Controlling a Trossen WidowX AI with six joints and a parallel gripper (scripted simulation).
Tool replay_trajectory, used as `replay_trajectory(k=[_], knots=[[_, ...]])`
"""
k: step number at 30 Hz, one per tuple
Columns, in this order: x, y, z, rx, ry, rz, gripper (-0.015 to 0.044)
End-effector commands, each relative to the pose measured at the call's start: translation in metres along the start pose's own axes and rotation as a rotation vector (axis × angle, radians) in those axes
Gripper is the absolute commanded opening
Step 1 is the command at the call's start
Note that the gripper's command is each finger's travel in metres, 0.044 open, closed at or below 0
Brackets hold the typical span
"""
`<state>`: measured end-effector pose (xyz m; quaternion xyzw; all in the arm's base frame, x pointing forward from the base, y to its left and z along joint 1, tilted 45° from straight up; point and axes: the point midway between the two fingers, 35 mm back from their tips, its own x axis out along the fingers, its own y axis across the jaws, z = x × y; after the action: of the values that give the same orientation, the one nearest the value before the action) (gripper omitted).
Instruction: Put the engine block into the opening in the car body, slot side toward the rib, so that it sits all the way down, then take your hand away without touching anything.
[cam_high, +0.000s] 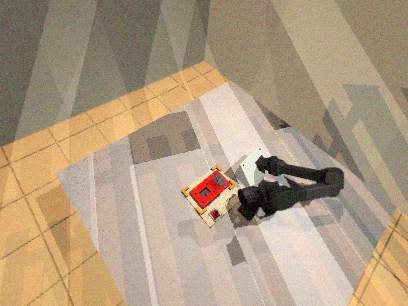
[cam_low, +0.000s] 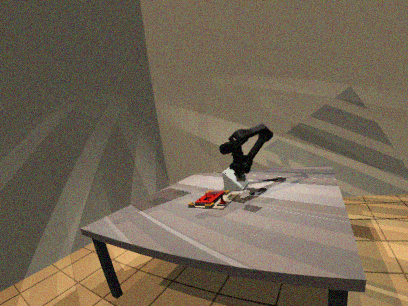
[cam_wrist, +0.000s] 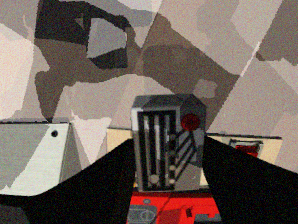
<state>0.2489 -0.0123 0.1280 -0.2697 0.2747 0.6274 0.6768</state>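
Note:
The gripper (cam_high: 245, 214) (cam_low: 225, 149) (cam_wrist: 169, 150) is shut on the grey engine block. The engine block (cam_wrist: 156, 137) has dark slots and a red round spot on the face toward the wrist camera. It looks upright between the fingers; I cannot make it out in the top and exterior views. The red car body (cam_high: 198, 196) (cam_low: 213, 197) (cam_wrist: 176, 202) lies on the cream base plate (cam_high: 210, 221) (cam_wrist: 119, 136). Its dark opening (cam_high: 205, 192) shows in the top view. The gripper is raised above the table, beside the car body. The rib cannot be made out.
Yellow-orange corner pieces (cam_high: 201, 211) stand around the car body. A small red piece (cam_high: 215, 214) (cam_wrist: 247, 149) sits in a dark recess on the cream plate. A pale panel (cam_high: 249, 166) (cam_low: 233, 181) (cam_wrist: 27, 157) stands near the arm's base.

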Motion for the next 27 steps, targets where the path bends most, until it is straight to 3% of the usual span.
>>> replay_trajectory(k=[1,8,27], knots=[[-0.015,0.001,0.000,-0.005,0.002,-0.005,0.0000],[-0.022,0.002,0.000,0.009,-0.001,-0.005,0.0000],[-0.012,-0.030,-0.046,0.426,0.003,-0.010,0.0000]])
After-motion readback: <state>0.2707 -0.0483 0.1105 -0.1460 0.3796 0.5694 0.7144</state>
